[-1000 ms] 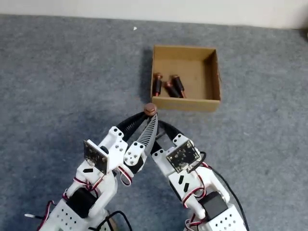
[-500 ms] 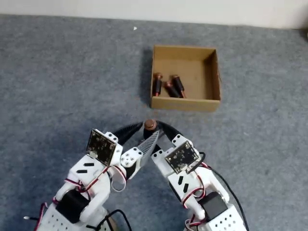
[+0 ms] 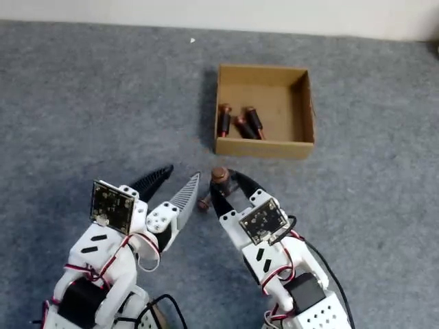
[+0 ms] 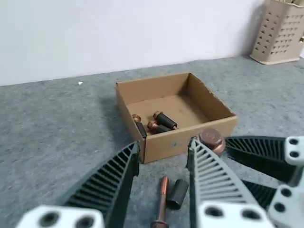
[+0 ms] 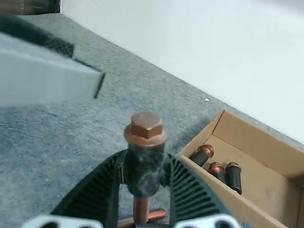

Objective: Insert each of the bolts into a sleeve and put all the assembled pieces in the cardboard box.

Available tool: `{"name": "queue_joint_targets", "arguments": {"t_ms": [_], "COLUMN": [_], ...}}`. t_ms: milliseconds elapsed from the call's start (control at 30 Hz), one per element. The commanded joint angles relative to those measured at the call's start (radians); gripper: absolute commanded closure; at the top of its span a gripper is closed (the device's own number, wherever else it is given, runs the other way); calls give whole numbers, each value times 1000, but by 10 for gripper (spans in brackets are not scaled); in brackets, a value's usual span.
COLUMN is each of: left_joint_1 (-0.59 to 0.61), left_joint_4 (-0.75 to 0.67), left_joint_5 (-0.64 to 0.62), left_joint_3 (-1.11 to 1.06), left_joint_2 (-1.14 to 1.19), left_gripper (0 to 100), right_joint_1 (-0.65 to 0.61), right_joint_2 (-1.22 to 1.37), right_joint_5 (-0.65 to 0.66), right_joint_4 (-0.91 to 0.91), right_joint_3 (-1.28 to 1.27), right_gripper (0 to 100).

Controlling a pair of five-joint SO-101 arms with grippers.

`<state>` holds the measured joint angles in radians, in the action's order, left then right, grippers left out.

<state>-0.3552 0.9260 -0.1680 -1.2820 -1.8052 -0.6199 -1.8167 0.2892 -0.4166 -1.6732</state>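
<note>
copper bolt (image 5: 145, 129), black sleeve (image 5: 142, 172), brown cardboard box (image 3: 264, 148)

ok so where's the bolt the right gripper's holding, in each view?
High: bolt in the right gripper, just short of the box's near wall.
Left wrist: its head sits in front of the box's near corner.
Right wrist: bolt upright between the fingers, box behind.
Landmark: the box with three pieces inside.
</note>
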Motion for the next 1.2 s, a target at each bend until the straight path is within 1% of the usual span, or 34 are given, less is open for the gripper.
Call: {"name": "queue_joint_targets", "arguments": {"t_ms": [0,67,233,300,433,567,633,700,767,833,900,967,1067,1167], "left_joint_1": [19,39,163,223,309,321,321,321,323,325,323,323,325,325], "left_joint_4": [40,48,49,49,43,43,37,0,-57,-103,-106,-106,-106,-106], "left_joint_5": [6,6,8,6,6,6,6,6,8,9,9,11,11,11], "left_joint_3": [39,13,-56,-101,-208,-280,-308,-354,-403,-415,-415,-415,-415,-415], "left_joint_2": [-1,-1,-1,-1,-1,-1,-1,-1,-1,-1,1,1,1,1], "left_gripper": [822,857,1000,984,995,995,995,995,995,995,995,995,995,995], "right_joint_1": [19,19,48,58,58,67,97,148,191,219,231,252,289,338], "right_joint_2": [-19,-19,-19,-19,-19,-19,-19,-19,-18,-18,-16,4,139,381], "right_joint_5": [2,2,6,6,5,2,2,2,2,2,8,9,9,9], "right_joint_4": [22,22,22,24,25,25,22,21,13,-48,-113,-140,-139,-124], "right_joint_3": [-96,-96,-96,-96,-96,-87,-87,-79,-35,24,119,216,346,493], "right_gripper": [993,993,993,993,993,993,993,993,993,993,993,992,991,991]}}
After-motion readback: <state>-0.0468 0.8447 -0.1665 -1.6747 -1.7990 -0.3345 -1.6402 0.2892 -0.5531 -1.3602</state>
